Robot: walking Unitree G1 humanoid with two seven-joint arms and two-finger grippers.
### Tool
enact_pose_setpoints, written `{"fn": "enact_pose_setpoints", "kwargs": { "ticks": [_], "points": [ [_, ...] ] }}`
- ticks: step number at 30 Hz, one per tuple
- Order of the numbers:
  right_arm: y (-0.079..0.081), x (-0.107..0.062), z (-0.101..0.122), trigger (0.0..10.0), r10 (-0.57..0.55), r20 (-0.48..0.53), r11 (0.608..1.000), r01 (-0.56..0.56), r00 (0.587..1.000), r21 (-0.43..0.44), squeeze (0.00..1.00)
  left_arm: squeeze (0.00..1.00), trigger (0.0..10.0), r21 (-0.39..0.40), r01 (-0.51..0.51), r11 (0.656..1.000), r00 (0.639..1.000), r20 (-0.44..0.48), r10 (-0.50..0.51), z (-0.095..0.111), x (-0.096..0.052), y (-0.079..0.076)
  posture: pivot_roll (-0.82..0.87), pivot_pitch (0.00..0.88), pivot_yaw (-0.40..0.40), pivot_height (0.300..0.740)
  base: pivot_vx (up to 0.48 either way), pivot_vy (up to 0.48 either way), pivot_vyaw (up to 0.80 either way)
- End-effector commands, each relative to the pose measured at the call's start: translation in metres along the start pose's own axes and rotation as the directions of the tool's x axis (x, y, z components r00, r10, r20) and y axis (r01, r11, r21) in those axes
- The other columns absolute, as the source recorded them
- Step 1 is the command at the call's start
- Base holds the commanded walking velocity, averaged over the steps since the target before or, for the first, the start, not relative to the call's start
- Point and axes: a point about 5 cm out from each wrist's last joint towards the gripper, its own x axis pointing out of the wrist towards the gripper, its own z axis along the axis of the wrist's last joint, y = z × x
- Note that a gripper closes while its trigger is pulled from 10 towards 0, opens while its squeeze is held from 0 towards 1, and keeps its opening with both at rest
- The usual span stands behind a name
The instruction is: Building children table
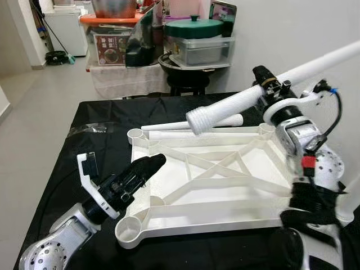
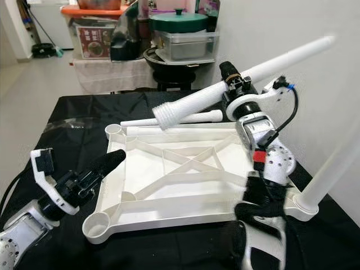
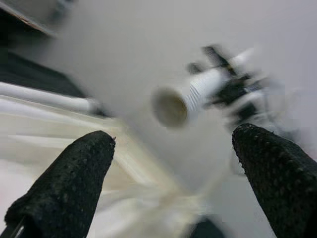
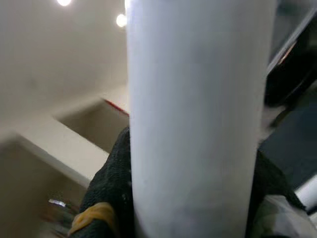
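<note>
Fingers of the right gripper (image 1: pixel 264 79) pinch a long white plastic table leg with a ribbed threaded end (image 1: pixel 236 107) partway along its length, holding it slanted in the air above the far edge of the upturned white plastic tabletop with crossed ribs (image 1: pixel 208 180). That tabletop lies underside up in the middle of the black-covered work table (image 1: pixel 107 121), reaching towards its near edge, with a round socket at each corner. The near-left socket (image 1: pixel 127 229) gapes empty, and so does the far-left socket (image 1: pixel 135 134).

To do this well, I'd say the leg must be tipped upright so its threaded end meets a socket square on, then turned without cross-threading; a grip so far from the thread looks likely to let the end wander.

One fitted white leg (image 2: pixel 332 169) stands in the near-right corner. Another spare white leg (image 1: pixel 191 125) lies along the tabletop's far edge. Over the tabletop's left edge, the left gripper (image 1: pixel 147 166) hovers, fingers spread in its wrist view, holding nothing.
</note>
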Motion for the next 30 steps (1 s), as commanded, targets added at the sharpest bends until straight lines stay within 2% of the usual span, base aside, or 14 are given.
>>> {"fn": "enact_pose_setpoints", "kwargs": {
  "ticks": [1, 2, 4, 5, 6, 7, 9, 12, 14, 16, 18, 22, 27, 30],
  "points": [
    [0.004, 0.0, -0.008, 0.0, 0.016, -0.032, 0.976, -0.022, 0.999, -0.218, 0.0, 0.0, 10.0, 0.135, -0.125, 0.983, 0.99, -0.041, 0.132, -0.002, 0.003, 0.011, 0.05, 0.0, -0.042, 0.74, 0.0, 0.0, 0.0],
    [0.009, -0.001, -0.014, 0.0, 0.043, -0.054, 0.947, -0.058, 0.998, -0.315, 0.0, 0.0, 10.0, 0.249, -0.188, 0.95, 0.977, -0.056, 0.208, -0.002, 0.007, 0.015, 0.05, 0.0, -0.038, 0.74, 0.0, 0.0, 0.0],
    [0.018, -0.002, -0.024, 0.0, 0.089, -0.095, 0.895, -0.122, 0.991, -0.428, 0.0, 0.0, 10.0, 0.32, -0.27, 0.908, 0.954, -0.037, 0.297, 0.001, 0.012, 0.02, 0.05, 0.0, -0.038, 0.74, 0.0, 0.0, 0.0],
    [0.024, -0.004, -0.032, 0.9, 0.114, -0.126, 0.845, -0.163, 0.986, -0.51, 0.0, 0.0, 10.0, 0.38, -0.271, 0.884, 0.951, -0.037, 0.307, 0.003, 0.015, 0.017, 0.05, 0.0, -0.037, 0.74, 0.0, 0.0, 0.0],
    [0.027, -0.005, -0.037, 0.9, 0.126, -0.146, 0.81, -0.187, 0.981, -0.557, 0.0, 0.0, 10.0, 0.413, -0.262, 0.872, 0.952, -0.038, 0.304, 0.004, 0.016, 0.014, 0.05, 0.0, -0.037, 0.74, 0.0, 0.0, 0.0],
    [0.029, -0.006, -0.042, 10.0, 0.136, -0.161, 0.792, -0.205, 0.978, -0.575, 0.0, 0.0, 10.0, 0.451, -0.249, 0.857, 0.953, -0.044, 0.3, 0.004, 0.018, 0.01, 0.06, 0.0, -0.037, 0.74, 0.0, 0.0, 0.0],
    [0.033, -0.007, -0.045, 10.0, 0.139, -0.166, 0.77, -0.212, 0.976, -0.602, 0.0, 0.0, 10.0, 0.481, -0.234, 0.845, 0.953, -0.057, 0.296, 0.003, 0.019, 0.005, 0.06, 0.0, -0.036, 0.74, 0.0, 0.0, 0.0],
    [0.034, -0.008, -0.046, 10.0, 0.141, -0.165, 0.74, -0.215, 0.976, -0.638, 0.0, 0.0, 10.0, 0.542, -0.244, 0.804, 0.94, -0.071, 0.334, 0.002, 0.018, 0.004, 0.06, 0.0, -0.035, 0.74, 0.0, 0.0, 0.0],
    [0.037, -0.012, -0.049, 10.0, 0.151, -0.156, 0.726, -0.217, 0.976, -0.652, 0.0, 0.0, 10.0, 0.616, -0.221, 0.756, 0.934, -0.09, 0.346, -0.002, 0.016, 0.002, 0.06, 0.0, -0.036, 0.74, 0.0, 0.0, 0.0],
    [0.037, -0.012, -0.05, 10.0, 0.156, -0.153, 0.72, -0.218, 0.976, -0.659, 0.0, 0.0, 10.0, 0.636, -0.214, 0.741, 0.932, -0.093, 0.349, -0.004, 0.016, 0.001, 0.06, 0.0, -0.037, 0.74, 0.0, 0.0, 0.0],
    [0.035, -0.022, -0.063, 10.0, 0.171, -0.158, 0.679, -0.232, 0.973, -0.696, 0.0, 0.0, 10.0, 0.667, -0.216, 0.713, 0.932, -0.077, 0.355, -0.008, 0.015, 0.0, 0.06, 0.0, -0.037, 0.74, 0.0, 0.0, 0.0],
    [0.033, -0.03, -0.074, 10.0, 0.172, -0.175, 0.664, -0.245, 0.969, -0.707, 0.0, 0.0, 10.0, 0.676, -0.223, 0.703, 0.93, -0.069, 0.361, -0.01, 0.014, 0.0, 0.07, 0.0, -0.037, 0.74, 0.0, 0.0, 0.0],
    [0.032, -0.033, -0.08, 10.0, 0.156, -0.179, 0.676, -0.237, 0.971, -0.698, 0.0, 0.0, 10.0, 0.685, -0.23, 0.691, 0.924, -0.069, 0.376, -0.011, 0.013, 0.001, 0.07, 0.0, -0.035, 0.74, 0.0, 0.0, 0.0],
    [0.03, -0.035, -0.082, 10.0, 0.143, -0.17, 0.69, -0.221, 0.975, -0.69, 0.0, 0.0, 10.0, 0.689, -0.227, 0.688, 0.925, -0.069, 0.374, -0.011, 0.014, 0.0, 0.07, 0.0, -0.034, 0.74, 0.0, 0.39, 0.0]
  ]
}}
